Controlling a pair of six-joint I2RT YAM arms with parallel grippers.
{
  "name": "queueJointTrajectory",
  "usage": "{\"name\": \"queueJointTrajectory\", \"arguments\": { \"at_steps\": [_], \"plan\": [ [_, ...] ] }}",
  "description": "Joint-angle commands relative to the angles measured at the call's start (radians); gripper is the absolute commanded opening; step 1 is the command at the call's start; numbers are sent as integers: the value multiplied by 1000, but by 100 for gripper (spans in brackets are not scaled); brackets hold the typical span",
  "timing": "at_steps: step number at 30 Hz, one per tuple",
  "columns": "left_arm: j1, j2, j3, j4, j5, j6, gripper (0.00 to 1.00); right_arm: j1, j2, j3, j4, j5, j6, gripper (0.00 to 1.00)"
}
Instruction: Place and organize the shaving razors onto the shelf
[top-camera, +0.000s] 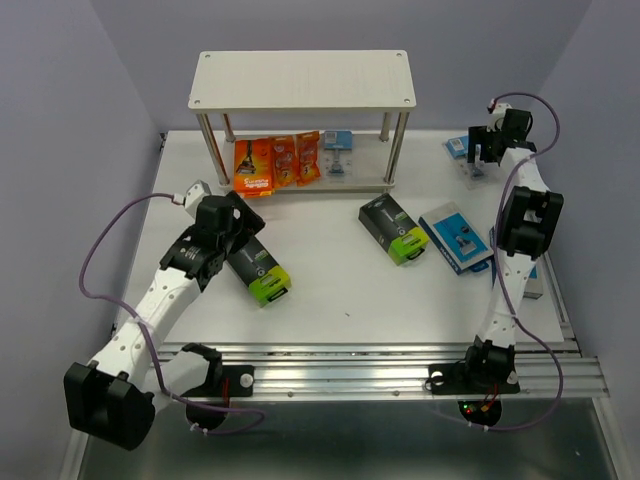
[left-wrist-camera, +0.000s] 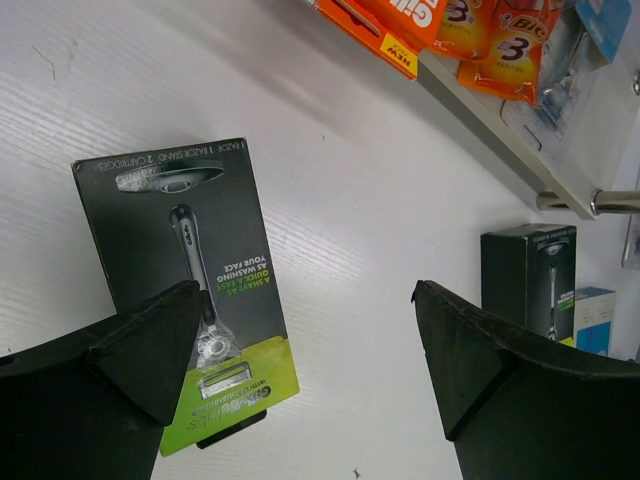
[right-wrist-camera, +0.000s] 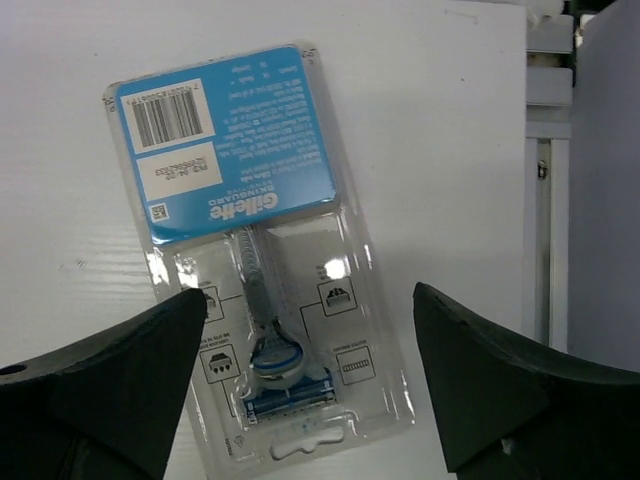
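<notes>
**Top view.** The shelf is seen at 12 o'clock on the bench, with orange packs on its lower board. A black-and-green box lies at 8 o'clock beside the left fingers. Its long axis runs from 11 to 5, green end at 5. At 2 o'clock a blister card lies under the right fingers.

**Left wrist.** The left fingers are spread wide, with nothing between them. The box lies flat, green end at 6. It is judged a light, stiff carton, best pinched across its narrow sides.

**Right wrist.** The right fingers stand apart on either side of the card, apparently not touching it. The card lies barcode side up, blue header at 11, razor head at 6. It is judged light, slick and bendy. It is best taken across its narrow width near the handle.
</notes>
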Motion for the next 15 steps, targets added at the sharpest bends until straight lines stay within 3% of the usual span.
{"name": "queueJointTrajectory", "arguments": {
  "at_steps": [1,7,8,15],
  "plan": [
    [7,30,60,-21,-9,-9,99,15,48,71,4,-72,-34,89],
    [6,42,65,-22,-6,-15,99,15,73,57,17,-117,-10,82],
    [6,42,65,-26,-6,-15,99,15,76,49,19,-106,-5,74],
    [6,25,54,-32,-6,-24,99,15,54,-46,53,-20,24,37]
  ]
}}
